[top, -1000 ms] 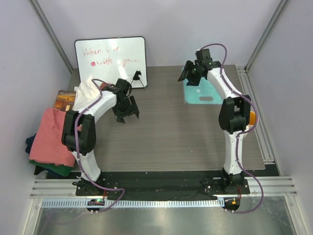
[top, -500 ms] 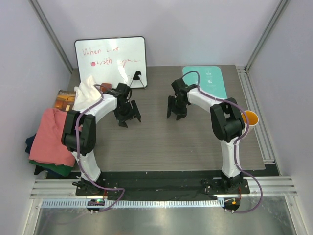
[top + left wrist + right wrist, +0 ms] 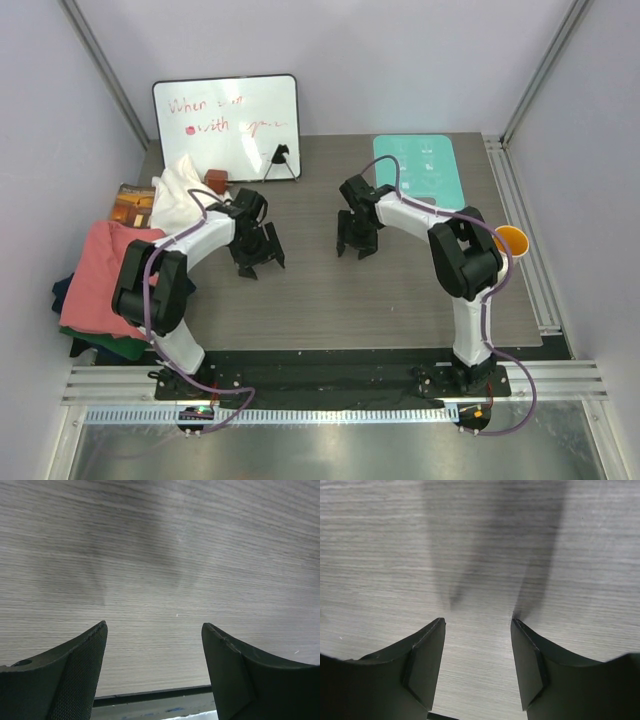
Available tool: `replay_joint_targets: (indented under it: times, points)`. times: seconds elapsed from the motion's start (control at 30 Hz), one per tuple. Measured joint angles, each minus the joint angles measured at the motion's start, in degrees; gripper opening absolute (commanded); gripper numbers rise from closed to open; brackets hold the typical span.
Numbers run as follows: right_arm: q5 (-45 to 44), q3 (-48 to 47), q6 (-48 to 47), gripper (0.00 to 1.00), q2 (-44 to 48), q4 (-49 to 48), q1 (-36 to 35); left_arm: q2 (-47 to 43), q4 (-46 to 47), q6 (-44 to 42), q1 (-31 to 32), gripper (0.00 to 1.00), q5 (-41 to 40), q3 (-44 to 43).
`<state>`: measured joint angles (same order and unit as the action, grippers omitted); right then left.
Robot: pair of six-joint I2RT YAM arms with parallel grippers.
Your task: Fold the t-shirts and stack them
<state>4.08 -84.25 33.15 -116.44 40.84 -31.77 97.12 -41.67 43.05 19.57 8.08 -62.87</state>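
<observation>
The t-shirts lie heaped at the table's left edge in the top view. A white one [image 3: 177, 190] sits at the back. A salmon-pink one [image 3: 100, 280] lies over a dark green one [image 3: 112, 346] and a navy one [image 3: 62, 292]. My left gripper [image 3: 260, 268] hovers open over bare wood right of the heap, nothing between its fingers [image 3: 154, 624]. My right gripper [image 3: 355, 252] points down at the table's middle, open and empty [image 3: 478, 620], its fingertips close to the wood. No shirt shows in either wrist view.
A whiteboard [image 3: 227, 122] with red writing leans at the back left, a small reddish block [image 3: 215, 180] in front of it. A teal mat [image 3: 420, 165] lies at the back right. An orange cup [image 3: 512, 240] sits at the right edge, and an orange-brown packet [image 3: 130, 206] lies behind the shirts.
My right arm swung from above the teal mat down to the middle of the table. My left gripper slid slightly nearer. Both stayed open.
</observation>
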Motion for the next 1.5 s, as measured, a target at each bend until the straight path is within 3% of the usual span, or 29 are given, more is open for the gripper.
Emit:
replay_joint_targets:
  times: [0.3,0.5,0.67,0.83,0.93,1.03,1.2,1.27,1.5]
  points:
    - [-0.3,11.5,0.9,0.61,7.0,-11.1,-0.4,-2.1,5.2,0.3,0.0,0.77,-5.3,0.4]
    - [0.8,14.0,-1.6,0.61,8.0,-16.3,-0.5,-8.5,12.8,2.6,0.5,0.77,-8.2,9.0]
    - [3.6,24.9,-0.4,0.61,14.4,-27.8,-0.4,-14.5,11.8,3.1,0.8,0.81,-10.6,12.1]
    - [6.9,36.7,2.1,0.61,23.3,-33.2,-2.5,-25.0,8.7,2.8,0.7,0.87,-15.8,8.1]
    - [7.6,42.2,3.4,0.61,29.1,-32.2,-4.3,-25.7,7.0,2.1,-0.1,0.87,-19.2,1.1]
    - [7.7,46.5,4.6,0.61,34.9,-30.1,-5.3,-22.0,5.6,0.7,-1.5,0.87,-23.7,-8.5]
    - [7.6,49.6,6.6,0.61,45.9,-28.2,-5.2,-8.5,3.9,-1.8,-4.1,0.88,-29.0,-24.0]
    - [7.6,49.8,6.9,0.61,48.8,-28.1,-5.2,-2.6,3.5,-3.0,-4.9,0.93,-30.2,-28.6]
    - [7.6,53.4,7.8,0.61,54.8,-27.3,-5.2,14.8,0.4,-4.2,-9.4,0.93,-29.2,-40.5]
